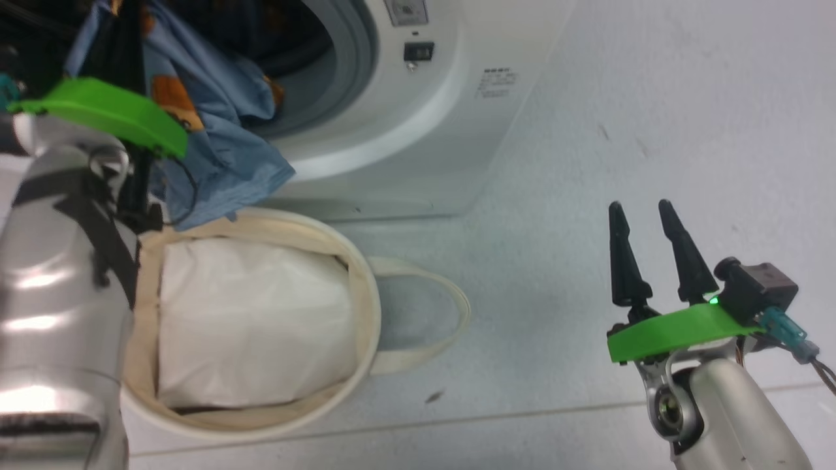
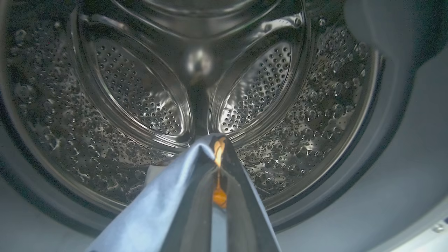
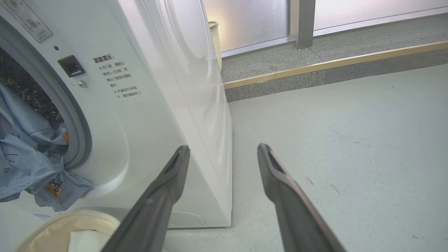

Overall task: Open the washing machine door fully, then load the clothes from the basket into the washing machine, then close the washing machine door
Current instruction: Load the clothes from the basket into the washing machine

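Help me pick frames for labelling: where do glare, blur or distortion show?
Head view: glare bands on the silver left forearm. Left wrist view: perforated steel drum sparkles and bows; the pinched light-blue printed garment is soft. Right wrist view: white front-loading washer's side washes out.

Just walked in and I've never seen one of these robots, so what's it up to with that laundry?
It is loading laundry. Its left claw is shut on a light-blue printed garment, holding it at the mouth of the white front-loading washing machine, facing the steel drum. Cloth drapes out above the round cream canvas basket, which holds plain white padding. The right claw is open over the grey floor, holding nothing.
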Robot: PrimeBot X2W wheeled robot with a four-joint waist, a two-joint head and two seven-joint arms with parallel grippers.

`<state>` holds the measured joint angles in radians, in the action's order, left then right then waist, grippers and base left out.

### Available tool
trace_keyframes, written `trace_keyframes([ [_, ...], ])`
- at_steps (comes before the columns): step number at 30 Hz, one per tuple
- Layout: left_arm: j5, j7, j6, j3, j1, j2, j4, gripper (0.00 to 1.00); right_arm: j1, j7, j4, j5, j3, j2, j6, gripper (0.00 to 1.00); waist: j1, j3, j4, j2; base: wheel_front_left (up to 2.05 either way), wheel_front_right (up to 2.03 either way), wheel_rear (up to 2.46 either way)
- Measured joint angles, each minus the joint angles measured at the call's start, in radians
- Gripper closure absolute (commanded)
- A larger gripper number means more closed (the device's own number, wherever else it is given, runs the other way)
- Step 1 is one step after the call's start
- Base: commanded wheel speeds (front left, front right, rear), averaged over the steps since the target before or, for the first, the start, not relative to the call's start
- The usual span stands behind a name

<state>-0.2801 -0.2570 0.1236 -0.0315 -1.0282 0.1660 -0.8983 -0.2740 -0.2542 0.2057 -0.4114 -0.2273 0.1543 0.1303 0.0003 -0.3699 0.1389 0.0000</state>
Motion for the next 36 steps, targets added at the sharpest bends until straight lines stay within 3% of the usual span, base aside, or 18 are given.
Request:
trace_keyframes([
  [9, 0.061, 0.0, 0.001, -0.04, -0.187, 0.049, -0.151, 1.0, -0.027, 0.0, -0.043, 0.041, 0.044, -0.032, 0.0, 0.0, 0.0, -0.189, 0.055, 0.0, 0.0, 0.0, 0.0],
  [11, 0.066, 0.0, -0.001, -0.032, -0.224, 0.055, -0.124, 1.0, -0.039, 0.0, -0.056, 0.042, 0.051, -0.033, 0.0, 0.0, 0.0, -0.218, 0.063, 0.0, 0.0, 0.0, 0.0],
  [18, 0.071, 0.0, -0.01, 0.076, -0.281, 0.03, 0.174, 1.0, -0.052, 0.0, -0.076, 0.059, 0.074, -0.039, 0.0, 0.0, -0.0001, -0.283, 0.075, 0.0, 0.0, 0.0, 0.0],
  [21, 0.091, -0.001, -0.009, 0.106, -0.26, 0.018, 0.178, 1.0, -0.052, 0.0, -0.076, 0.059, 0.069, -0.047, 0.0, 0.0, -0.0004, -0.282, 0.076, 0.0, 0.0, 0.0, 0.0],
  [23, 0.128, -0.001, -0.009, 0.088, -0.253, 0.019, 0.075, 1.0, -0.053, 0.0, -0.075, 0.059, 0.062, -0.048, 0.0, 0.0, -0.0004, -0.274, 0.077, 0.0, 0.0, 0.0, 0.0],
  [25, 0.152, 0.0, -0.019, 0.075, -0.247, 0.018, -0.047, 0.84, -0.053, 0.0, -0.074, 0.059, 0.057, -0.048, 0.0, 0.0, -0.0004, -0.266, 0.079, 0.0, 0.0, 0.0, 0.0],
  [26, 0.158, 0.0, -0.038, 0.072, -0.249, 0.018, -0.11, 0.0, -0.053, 0.0, -0.073, 0.059, 0.056, -0.048, 0.0, 0.0, -0.0005, -0.262, 0.08, 0.0, 0.0, 0.0, 0.0],
  [29, 0.179, 0.006, -0.049, 0.05, -0.268, 0.021, -0.244, 0.0, -0.053, 0.0, -0.067, 0.059, 0.052, -0.048, 0.0, 0.0, -0.0003, -0.254, 0.084, 0.0, 0.0, 0.0, 0.0],
  [32, 0.18, 0.114, -0.054, 0.04, -0.313, 0.018, -0.362, 0.0, -0.053, 0.0, -0.063, 0.059, 0.052, -0.049, 0.0, 0.0, -0.0004, -0.243, 0.09, 0.0, 0.0, 0.0, 0.0],
  [36, 0.183, 0.178, -0.062, 0.03, -0.332, 0.021, -0.391, 0.0, -0.055, 0.0, -0.057, 0.056, 0.048, -0.049, 0.0, 0.0, -0.0003, -0.227, 0.093, 0.0, 0.0, 0.0, 0.0],
])
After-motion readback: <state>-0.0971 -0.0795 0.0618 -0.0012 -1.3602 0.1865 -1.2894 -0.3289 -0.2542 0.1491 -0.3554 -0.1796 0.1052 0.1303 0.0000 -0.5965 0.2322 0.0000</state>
